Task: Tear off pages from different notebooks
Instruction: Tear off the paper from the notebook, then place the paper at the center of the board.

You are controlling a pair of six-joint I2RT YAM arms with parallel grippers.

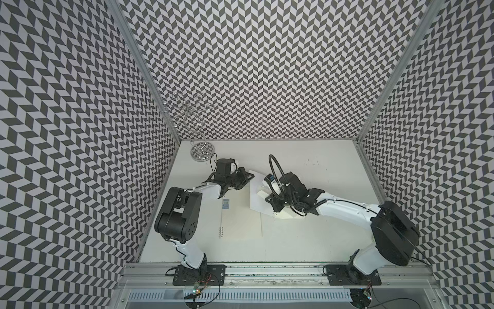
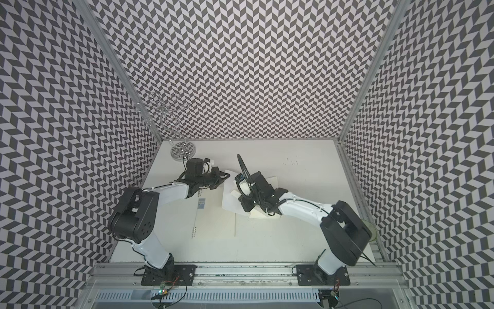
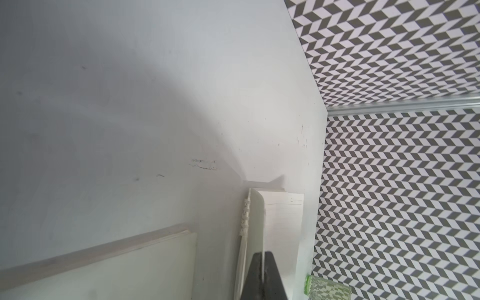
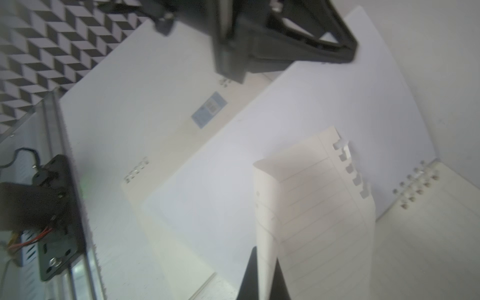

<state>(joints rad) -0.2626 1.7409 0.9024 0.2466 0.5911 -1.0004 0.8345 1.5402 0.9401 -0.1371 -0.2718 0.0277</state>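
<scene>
Left fingers (image 3: 254, 281): pinched shut on thin frosted whitish plastic cover (image 4: 298, 124) corner.
Right fingers (image 4: 249, 283): clamped on cream lined paper page (image 4: 311, 220); its torn-hole edge far from fingers, clear of silver wire rings (image 4: 415, 181).
Bench (image 3: 130, 104): white, under both.

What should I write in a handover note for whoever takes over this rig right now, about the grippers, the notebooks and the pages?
Left gripper: shut on the opened cover of the smaller notebook, holding it up.
Right gripper: shut on a lined page; its punched edge looks torn and clear of the rings.
Larger notebook: lies closed on the table, untouched.
Done: one page apparently off the smaller notebook.
Left: put this page down, then tear one from the larger notebook.
</scene>
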